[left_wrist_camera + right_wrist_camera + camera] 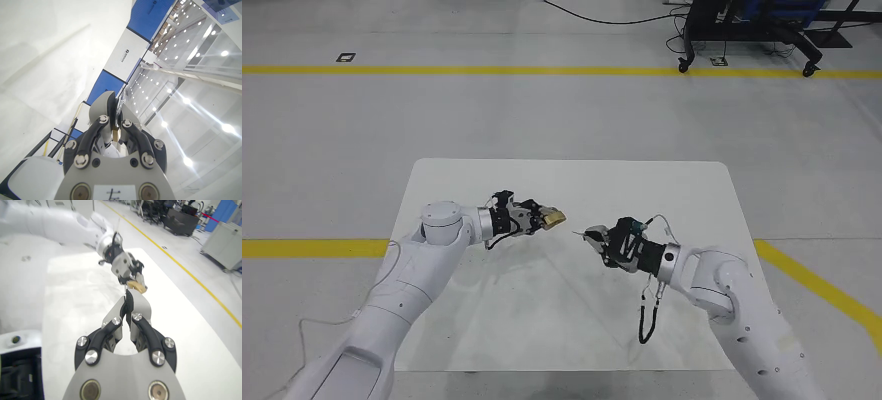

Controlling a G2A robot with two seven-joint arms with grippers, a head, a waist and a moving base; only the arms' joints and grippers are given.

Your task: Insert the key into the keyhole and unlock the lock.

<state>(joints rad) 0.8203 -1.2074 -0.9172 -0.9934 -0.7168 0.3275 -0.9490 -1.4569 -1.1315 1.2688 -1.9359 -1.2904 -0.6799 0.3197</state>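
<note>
My left gripper (542, 216) is shut on a brass padlock (554, 216), held above the middle of the white table (462, 190). In the left wrist view the lock's metal shackle (119, 106) is pinched between the fingers. My right gripper (594, 238) is shut on a thin key (580, 233), whose tip points toward the lock with a small gap between them. In the right wrist view the key (125, 290) sticks out from the shut fingertips, just short of the lock (137, 286) in the other gripper (139, 282).
A black cable (647, 315) hangs from the right arm over the table. Yellow floor lines (442, 70) run behind and beside the table. A dark wheeled cart (747, 35) stands far back on the right.
</note>
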